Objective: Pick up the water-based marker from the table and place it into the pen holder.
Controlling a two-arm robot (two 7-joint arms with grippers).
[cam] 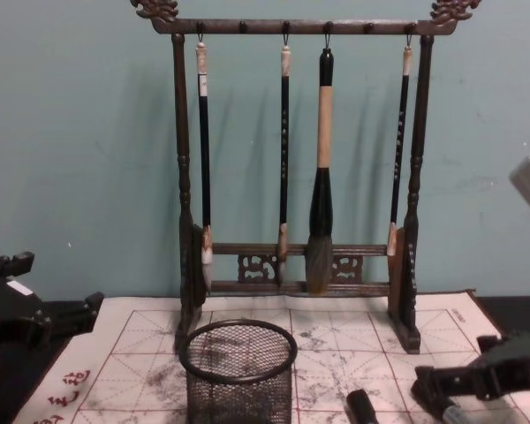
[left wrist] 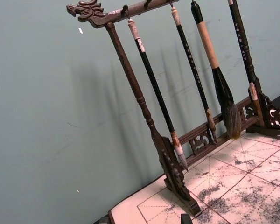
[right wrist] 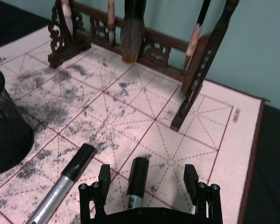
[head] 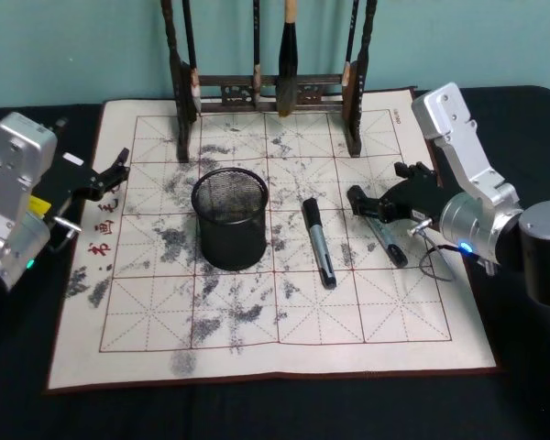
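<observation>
Right claw (head: 370, 203) sits low over the right side of the white mat (head: 147, 353), spread wide and holding nothing. In the right wrist view its fingers (right wrist: 104, 179) stand either side of the marker (right wrist: 139, 177), which lies flat on the mat with its black cap pointing far. Neither finger appears to touch it. The straddle is set across the barrel, evidently so that closing pinches the narrow width rather than the length.

A second marker (head: 318, 243), grey-barrelled, lies just to the left, between the first marker and the pen holder (head: 230, 217). One finger comes down in the gap between the two markers. Room there looks limited, so a nudge to the second marker is a fair risk.

The pen holder stands upright left of centre on the mat, mouth open upward, well apart from both markers. The brush rack (head: 266, 92) stands at the far edge of the mat, away from the likely carry path.

Left claw (head: 110, 174) is parked at the left edge of the mat above the dark surface (head: 257, 412), fingers apart and empty, clear of the holder.

Assessment: grasp not yet made; task is at an early stage.
</observation>
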